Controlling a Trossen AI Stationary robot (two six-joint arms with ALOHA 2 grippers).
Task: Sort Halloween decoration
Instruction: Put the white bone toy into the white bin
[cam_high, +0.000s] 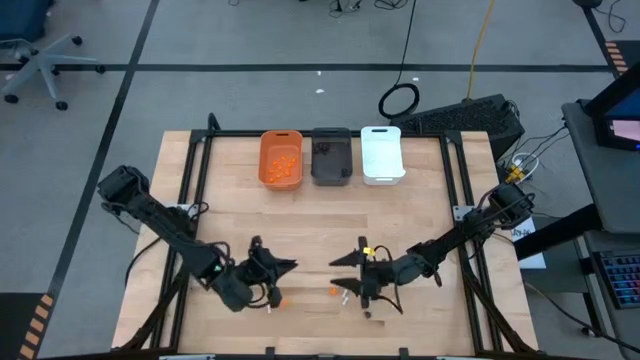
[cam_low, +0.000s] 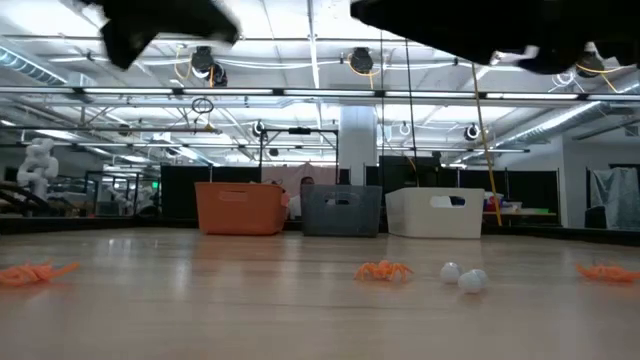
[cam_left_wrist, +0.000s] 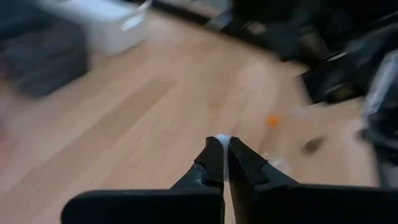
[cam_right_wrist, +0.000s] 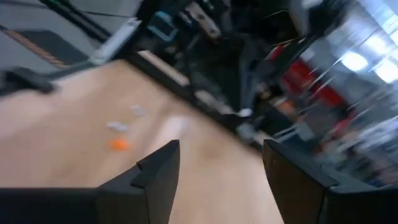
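Pincer states first: the left pincer (cam_left_wrist: 222, 144) is clenched, with a tiny pale piece (cam_left_wrist: 222, 138) showing right at its tips, though whether that bit is truly gripped cannot be told; the right pincer (cam_right_wrist: 221, 163) stands released, its jaws wide apart with nothing between them. Both arms reach in over the near half of the wooden surface (cam_high: 420, 225), the left pincer (cam_high: 283, 265) and right pincer (cam_high: 345, 262) pointing toward each other and near but apart. Along the far edge three bins sit side by side: an orange bin (cam_high: 281, 158) holding orange pieces, a dark grey bin (cam_high: 331, 156) in the middle, and a white bin (cam_high: 381, 153). The Halloween decoration still loose lies on the near part of the surface: an orange piece (cam_low: 382, 270) with two small white balls (cam_low: 461, 277) just beside it, and further orange pieces (cam_low: 30, 272) toward either side in the low view
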